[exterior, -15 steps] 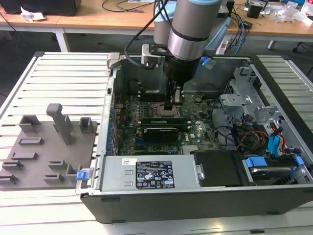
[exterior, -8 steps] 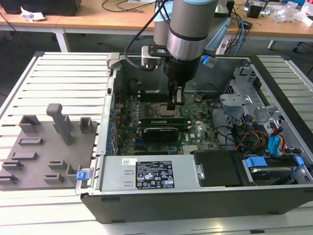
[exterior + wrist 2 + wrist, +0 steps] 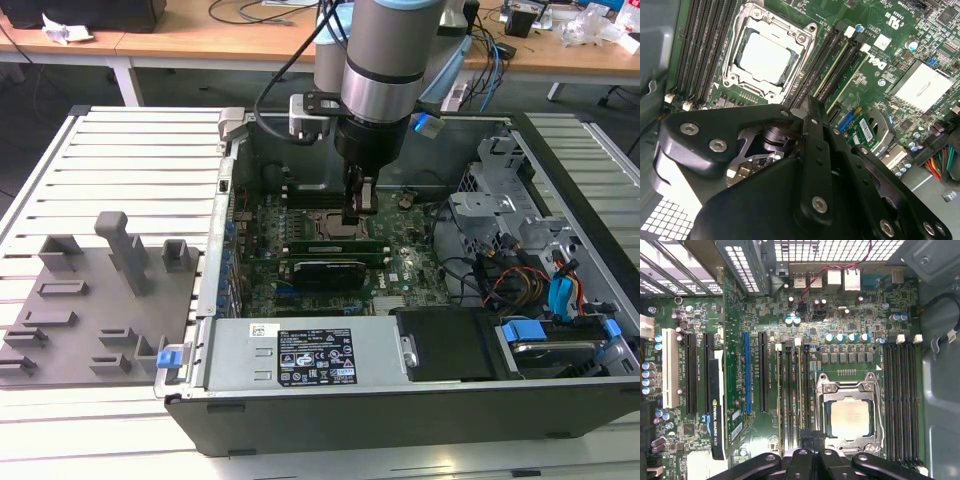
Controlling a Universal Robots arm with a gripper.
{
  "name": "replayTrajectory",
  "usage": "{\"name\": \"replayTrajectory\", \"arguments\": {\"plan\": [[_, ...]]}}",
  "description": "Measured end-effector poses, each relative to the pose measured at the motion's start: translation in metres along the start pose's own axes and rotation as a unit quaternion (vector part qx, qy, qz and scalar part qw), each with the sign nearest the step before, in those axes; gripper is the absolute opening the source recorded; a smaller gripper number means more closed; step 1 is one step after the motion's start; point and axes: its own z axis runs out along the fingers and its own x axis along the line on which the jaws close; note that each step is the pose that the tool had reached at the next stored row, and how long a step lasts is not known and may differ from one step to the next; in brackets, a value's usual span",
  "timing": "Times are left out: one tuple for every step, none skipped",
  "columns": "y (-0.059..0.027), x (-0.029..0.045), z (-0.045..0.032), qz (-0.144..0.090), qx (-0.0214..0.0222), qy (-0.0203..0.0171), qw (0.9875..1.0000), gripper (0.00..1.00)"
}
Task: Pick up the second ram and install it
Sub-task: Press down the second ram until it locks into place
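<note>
Memory-slot work is under way inside the open computer case (image 3: 300, 425). In the exterior view the gripper (image 3: 358, 222) hangs straight down from the arm, near the middle of the frame, over the motherboard (image 3: 405, 275). Its tip is just beside the CPU socket (image 3: 322, 224), on the side facing the graphics card (image 3: 322, 270).

A slim green strip, which I take to be the second ram (image 3: 310, 243), stands on edge right beneath the tip, between the socket and the graphics card. Its long axis runs across the exterior view from left to right, parallel to the socket's near side, and the gripper meets it toward its right-hand end rather than at its middle. So the stick lies directly below the end effector and seems already down at the slots, not on the grey tray (image 3: 90, 320) at the frame's lower left.

In both wrist views the gripper (image 3: 810, 436) (image 3: 807, 107) has its fingers drawn together, almost no gap between them. They sit in line with the bank of memory slots (image 3: 792, 400) beside the CPU socket (image 3: 850, 415). Whether they pinch the stick's top edge or merely rest on it, I cannot tell, and its seating is unclear, though the white latches at the slot ends are in view.
</note>
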Motion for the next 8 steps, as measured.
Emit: {"name": "replayTrajectory", "arguments": {"plan": [[0.0,0.0,0.0,0.0,0.0002,0.0,1.0,0.11],[0.0,0.0,0.0,0.0,0.0003,0.0,1.0,0.11],[0.0,0.0,0.0,0.0,0.0005,0.0,1.0,0.11],[-0.001,0.0,-0.0001,0.0,0.0008,0.0001,1.0,0.11],[-0.0028,0.0,-0.0002,0.0,0.0007,0.0004,1.0,0.11],[-0.0065,-0.0002,-0.0002,0.0,0.0007,0.0004,1.0,0.11],[-0.0097,-0.0003,-0.0003,0.0,0.0003,0.0008,1.0,0.11],[-0.0141,-0.0005,-0.0002,0.0,-0.0006,0.0011,1.0,0.11]]}}
